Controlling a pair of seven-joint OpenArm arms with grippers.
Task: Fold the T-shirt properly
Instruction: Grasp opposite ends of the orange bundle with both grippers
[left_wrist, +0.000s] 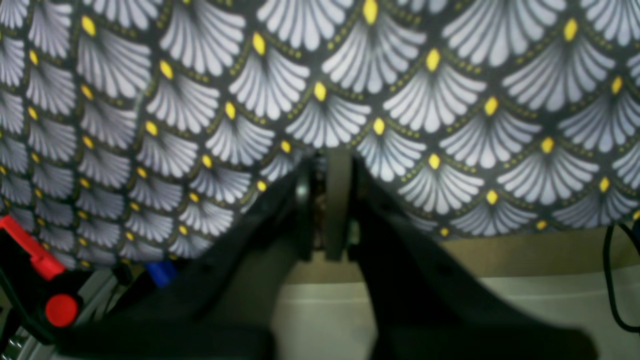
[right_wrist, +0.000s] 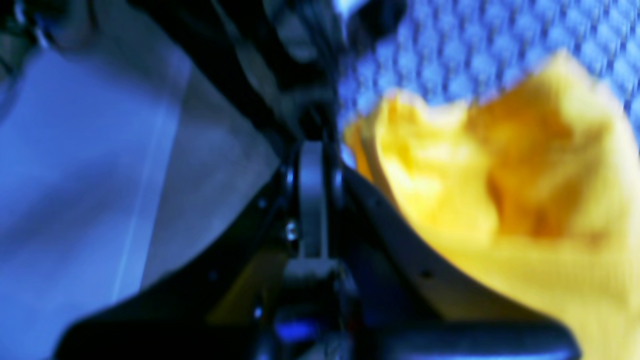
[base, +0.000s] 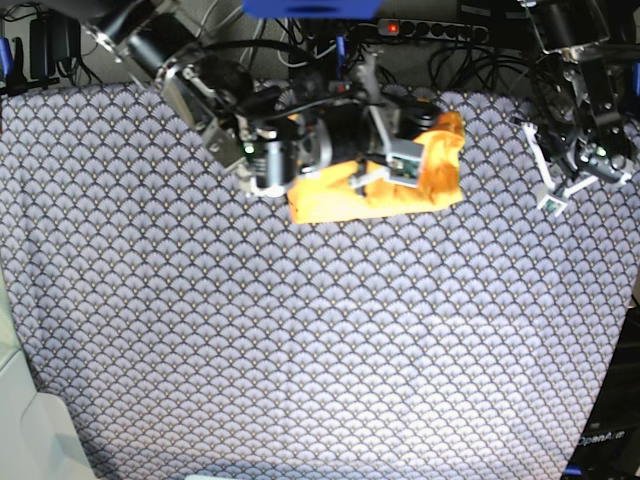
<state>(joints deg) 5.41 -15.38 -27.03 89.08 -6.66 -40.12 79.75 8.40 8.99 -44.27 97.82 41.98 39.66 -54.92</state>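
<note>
Two grippers: both with their jaws drawn together.
Near edge: the tablecloth (base: 300, 350), blue-grey with a fan pattern and small yellow dots, covers the table from the front edge back.
Left gripper (base: 553, 200): at the far right of the base view, hanging over the cloth and well apart from the shirt. Its wrist view shows the two dark fingers (left_wrist: 345, 200) nearly meeting in front of the patterned cloth, with nothing seen between them.
T-shirt (base: 380, 190): yellow-orange, bunched into a rough, rumpled block toward the far middle of the table, lying on the tablecloth.
Right gripper (base: 395, 165): reaches in from the far left, held high above the shirt. Its jaws are closed; the wrist view is blurred, with yellow fabric (right_wrist: 500, 175) just beside them on the right, and whether any cloth is pinched cannot be told.
Far edge: a power strip (base: 435, 30) and a tangle of dark cables behind the table.
</note>
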